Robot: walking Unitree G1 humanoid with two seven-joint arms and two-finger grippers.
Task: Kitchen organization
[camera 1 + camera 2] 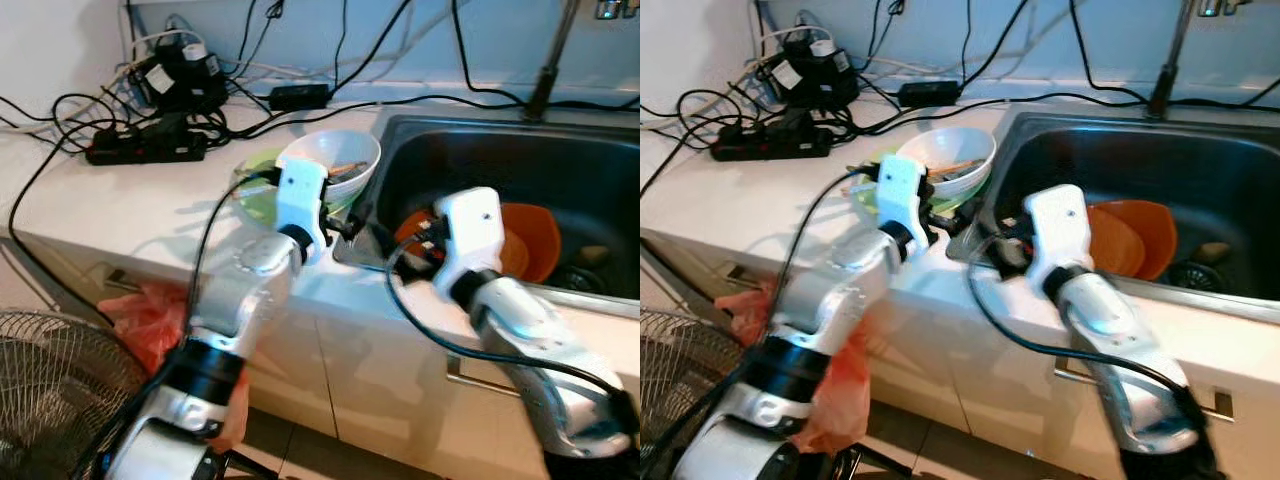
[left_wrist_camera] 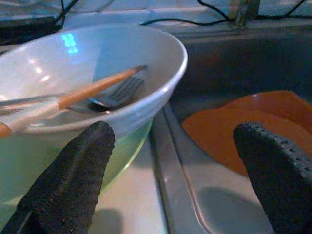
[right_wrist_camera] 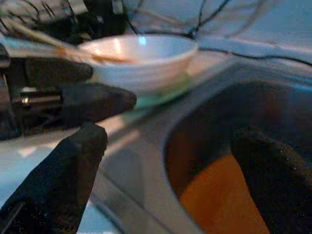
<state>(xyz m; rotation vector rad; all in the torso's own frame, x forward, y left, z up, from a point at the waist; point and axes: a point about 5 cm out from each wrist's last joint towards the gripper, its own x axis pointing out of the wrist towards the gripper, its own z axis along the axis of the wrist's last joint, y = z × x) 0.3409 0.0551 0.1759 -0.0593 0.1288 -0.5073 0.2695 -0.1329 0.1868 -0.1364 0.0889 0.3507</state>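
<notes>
so both arms are reaching out over the counter edge toward the sink (image 1: 560, 130). the left gripper (image 2: 165, 161) is right up against the white bowl (image 1: 335, 160), which sits on a green plate (image 1: 255, 195) on the counter just beside the sink rim. the bowl has a fork (image 2: 114, 95) and wooden chopsticks (image 2: 83, 92) lying in it. left fingers are spread wide with nothing between them, one finger below the bowl's side and the other out over the sink edge.

the right gripper (image 3: 165, 161) hangs over the near sink wall, fingers also wide apart and empty, aimed at the orange bowls (image 1: 525, 240) lying in the basin. looks like two nested ones, though it's a bit hard to tell.

my guess is the step is grabbing the white bowl. to do it well, get one finger inside the rim and one outside, pinch the wall, and lift level so the utensils don't slide out. mind the right arm sitting close by.
</notes>
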